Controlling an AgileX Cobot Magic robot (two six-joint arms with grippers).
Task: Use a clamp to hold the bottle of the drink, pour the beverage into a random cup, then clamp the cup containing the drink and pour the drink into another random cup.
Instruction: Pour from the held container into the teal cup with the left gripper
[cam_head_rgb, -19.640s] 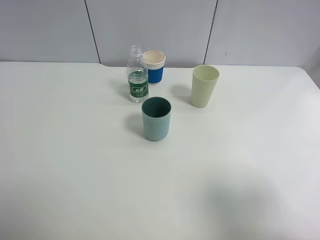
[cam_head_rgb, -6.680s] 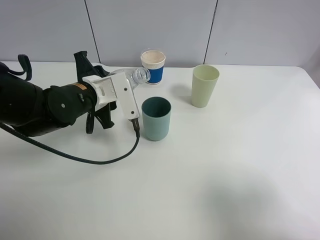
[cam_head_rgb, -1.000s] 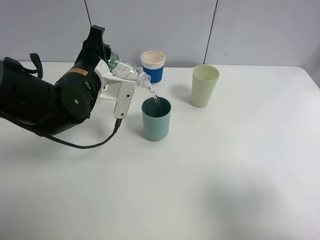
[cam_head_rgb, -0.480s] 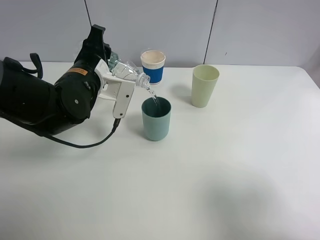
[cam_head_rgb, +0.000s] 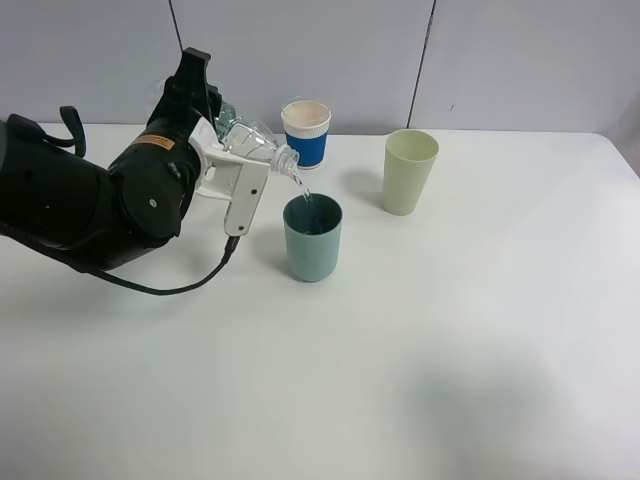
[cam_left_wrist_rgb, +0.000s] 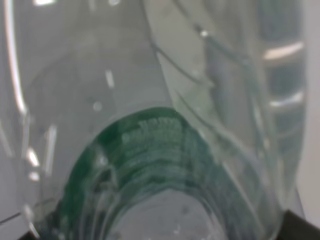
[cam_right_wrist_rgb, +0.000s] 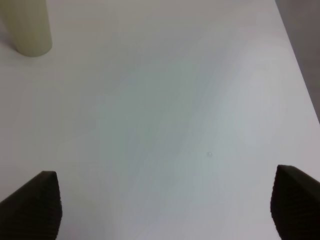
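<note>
The clamp on my left arm, the left gripper (cam_head_rgb: 230, 130), is shut on the bottle of the drink (cam_head_rgb: 258, 143). It holds the bottle tilted, mouth down, over the short teal cup (cam_head_rgb: 312, 242). A thin stream of clear beverage (cam_head_rgb: 303, 189) falls into that cup. The left wrist view is filled by the clear bottle (cam_left_wrist_rgb: 165, 100) and its green label (cam_left_wrist_rgb: 145, 165). The tall pale green cup (cam_head_rgb: 409, 172) stands to the right, and its base shows as the pale green cup (cam_right_wrist_rgb: 27, 27) in the right wrist view. My right gripper (cam_right_wrist_rgb: 162, 210) is open over bare table.
A white paper cup with a blue sleeve (cam_head_rgb: 306, 132) stands at the back, just behind the bottle's mouth. The black left arm (cam_head_rgb: 80, 205) and its cable lie over the table's left side. The table's right edge (cam_right_wrist_rgb: 300, 75) runs close to my right gripper.
The bottle and left arm have barely moved over the last second. The stream from the bottle's mouth has grown thinner and shorter. The cups stand where they were.
</note>
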